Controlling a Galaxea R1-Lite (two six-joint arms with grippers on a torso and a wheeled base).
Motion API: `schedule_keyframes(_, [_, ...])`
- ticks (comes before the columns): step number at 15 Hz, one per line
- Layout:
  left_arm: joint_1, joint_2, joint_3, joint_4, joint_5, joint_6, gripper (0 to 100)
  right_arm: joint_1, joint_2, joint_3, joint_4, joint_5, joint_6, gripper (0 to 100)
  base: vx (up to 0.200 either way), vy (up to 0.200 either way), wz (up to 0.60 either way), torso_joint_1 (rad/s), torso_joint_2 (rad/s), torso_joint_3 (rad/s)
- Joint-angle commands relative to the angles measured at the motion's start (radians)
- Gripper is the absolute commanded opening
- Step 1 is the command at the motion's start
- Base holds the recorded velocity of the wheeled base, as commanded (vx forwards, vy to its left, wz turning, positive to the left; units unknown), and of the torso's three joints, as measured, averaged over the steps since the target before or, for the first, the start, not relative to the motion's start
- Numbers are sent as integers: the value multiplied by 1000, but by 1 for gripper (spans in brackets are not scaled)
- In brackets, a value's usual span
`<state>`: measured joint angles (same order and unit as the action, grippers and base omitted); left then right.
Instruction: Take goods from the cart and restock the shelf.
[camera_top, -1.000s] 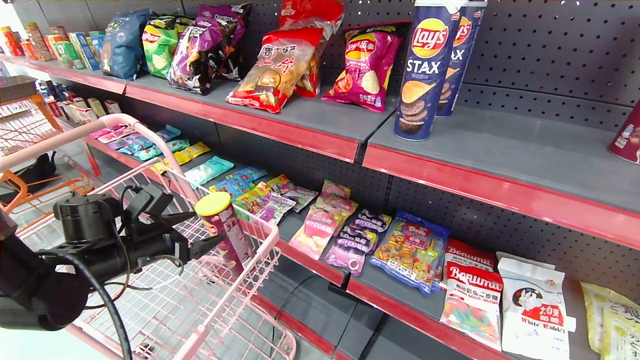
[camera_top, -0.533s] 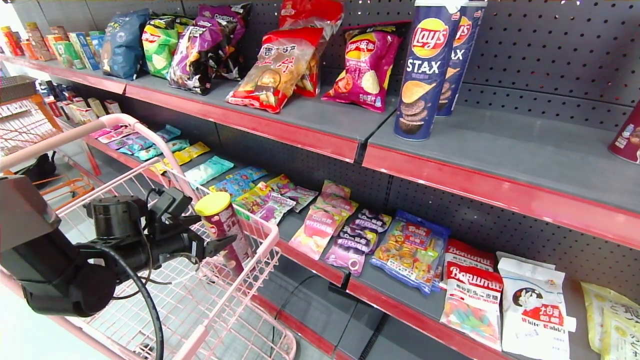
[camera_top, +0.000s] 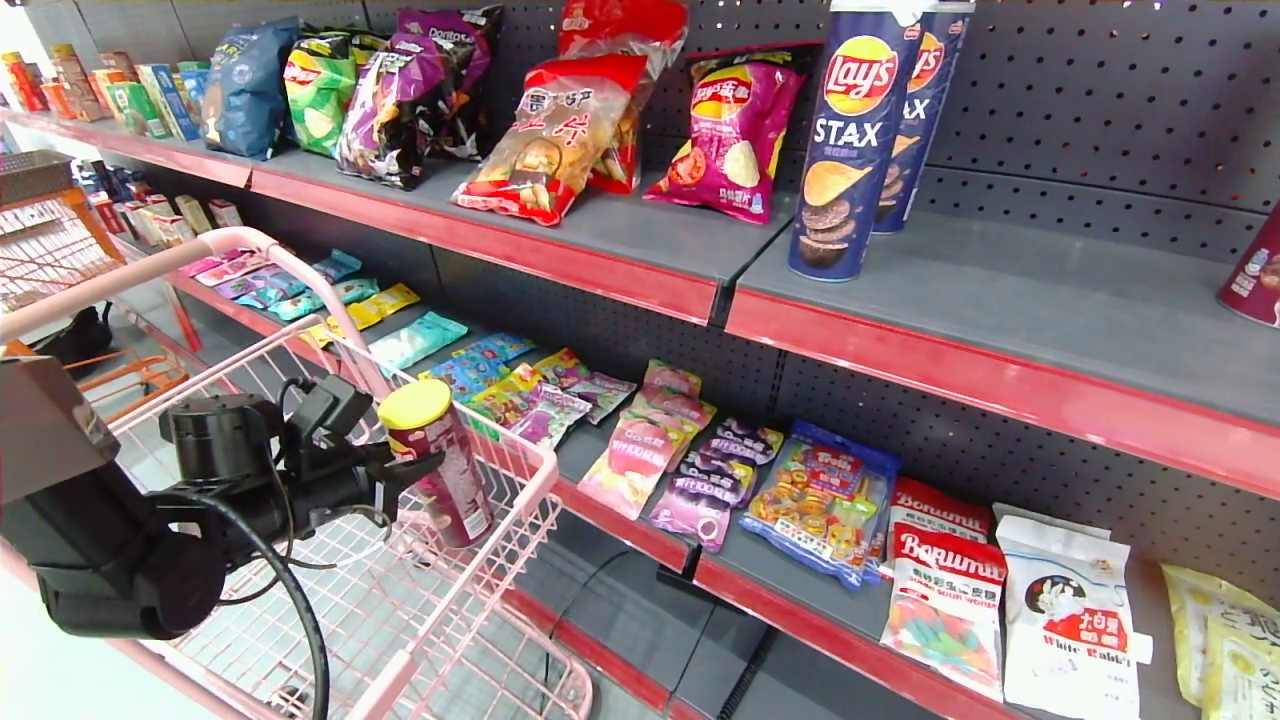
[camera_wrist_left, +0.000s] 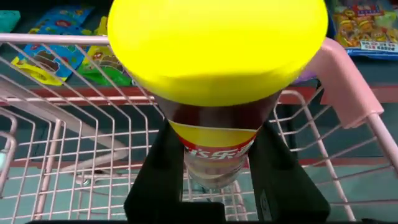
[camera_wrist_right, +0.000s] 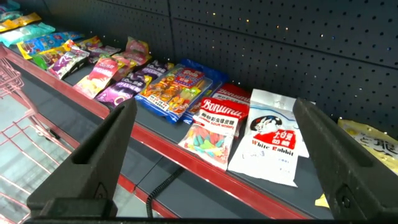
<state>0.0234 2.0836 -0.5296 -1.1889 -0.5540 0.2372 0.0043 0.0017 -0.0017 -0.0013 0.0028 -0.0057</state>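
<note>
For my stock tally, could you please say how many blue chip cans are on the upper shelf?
2: front can, rear can close behind it; others may be hidden.

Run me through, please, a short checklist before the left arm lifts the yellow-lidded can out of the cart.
1. Left pincer shut on the chip can: ok; its fingers press both sides below the yellow lid.
2. Can clear of the pink cart: not ok; its base sits below the rim.
3. Can upright: not ok; it tilts.
4. Free spot on the upper shelf: ok; bare board to the right of the blue chip cans.
5. Right pincer empty: ok; open, facing the lower shelf's candy bags.
6. Grip firm enough: cannot tell.
</note>
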Motion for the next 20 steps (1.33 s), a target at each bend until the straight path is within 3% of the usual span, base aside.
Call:
schedule_keyframes(1, [23,-195,79,-12,6,-90,0,0,0,0,0,0,0,100,0,0,0,0,0,0])
schedule_keyframes(3, [24,-389,148,38,54,-168,0,0,0,0,0,0,0,100,0,0,0,0,0,0])
schedule_keyframes(5, [26,-553,161,138,55,-170,0,0,0,0,0,0,0,100,0,0,0,0,0,0])
schedule_keyframes(8, [26,-927,95,546,63,-173,0,0,0,0,0,0,0,100,0,0,0,0,0,0])
schedule_keyframes(10, [26,-1140,62,778,65,-228,0,0,0,0,0,0,0,100,0,0,0,0,0,0])
schedule_keyframes(15, [23,-1493,48,1132,63,-240,0,0,1,0,0,-3,-2,100,0,0,0,0,0,0])
schedule_keyframes(18, [43,-1548,66,1169,315,-236,0,0,1,2,0,-3,-2,100,0,0,0,0,0,0])
schedule_keyframes(20, [43,-1570,99,1167,365,-234,0,0,0,0,0,-3,-2,100,0,0,0,76,-269,-171])
